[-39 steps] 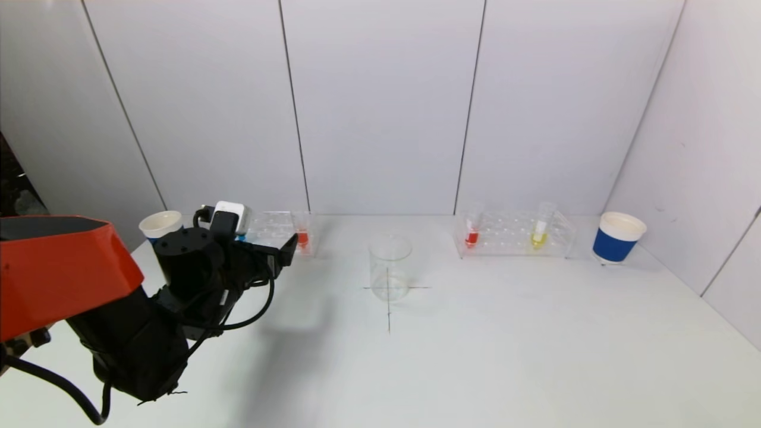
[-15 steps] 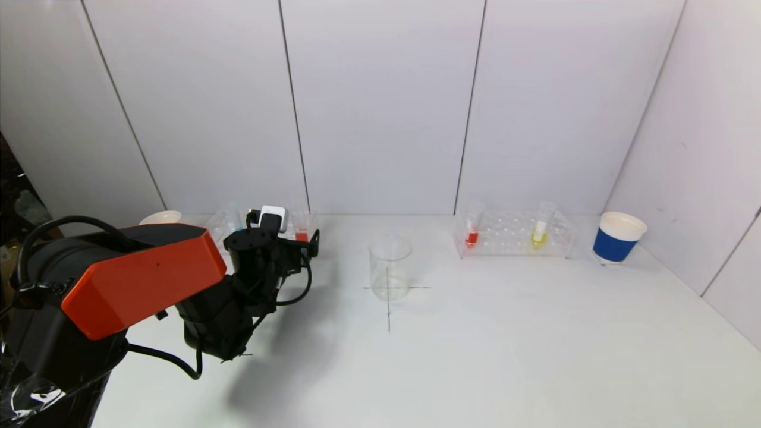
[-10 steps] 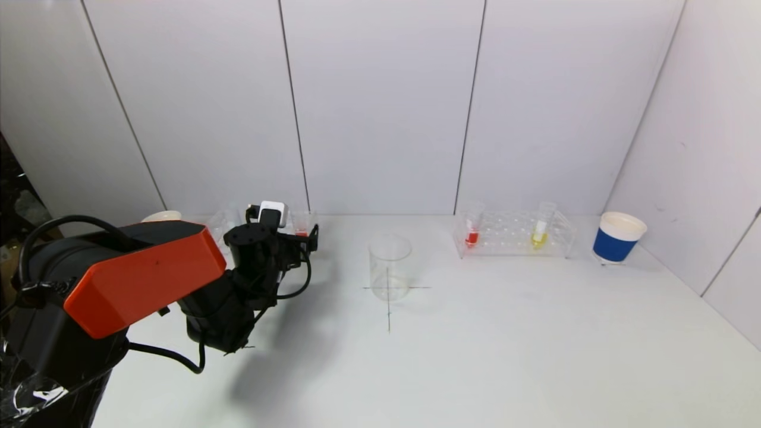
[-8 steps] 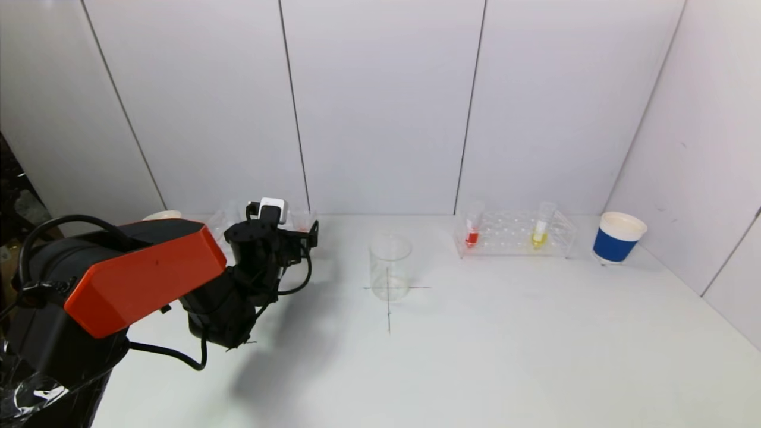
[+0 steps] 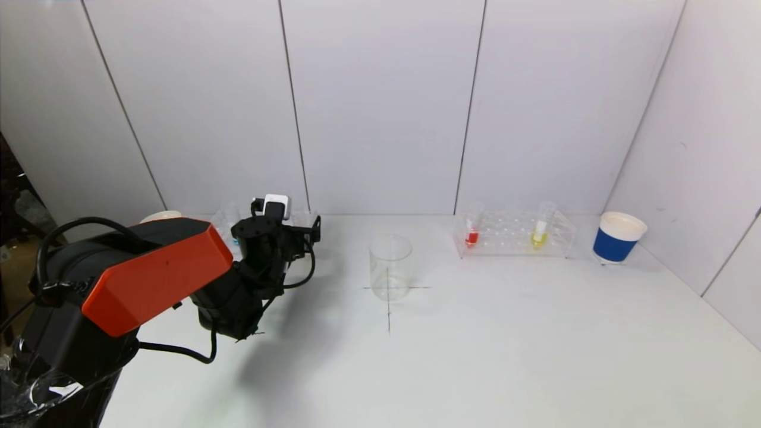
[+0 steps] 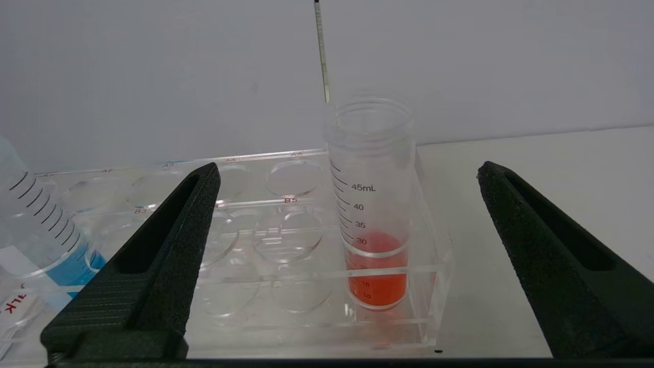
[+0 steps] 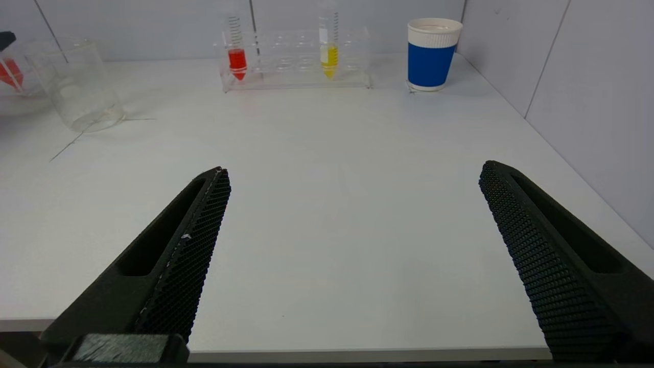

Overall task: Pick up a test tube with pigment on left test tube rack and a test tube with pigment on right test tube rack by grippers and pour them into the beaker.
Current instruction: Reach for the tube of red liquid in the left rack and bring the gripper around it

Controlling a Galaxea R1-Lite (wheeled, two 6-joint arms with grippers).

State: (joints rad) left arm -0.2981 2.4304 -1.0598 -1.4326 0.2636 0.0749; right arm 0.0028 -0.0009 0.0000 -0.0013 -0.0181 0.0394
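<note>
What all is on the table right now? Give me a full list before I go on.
left test tube rack: 1, clear, back left of table.
red tube: 1, red pigment, upright at that rack's end nearest the beaker, between the left gripper's open fingers.
blue tube: 1, blue pigment, same rack, other end.
beaker: 1, clear, empty, table centre on a drawn cross.
right test tube rack: 1, clear, back right.
Tubes in it: 2, red and yellow.
blue cup: 1, white rim, right of right rack.
other blue cup: 1, far left, mostly hidden.
left gripper: open, at left rack.
right gripper: open, empty, over near table edge.
</note>
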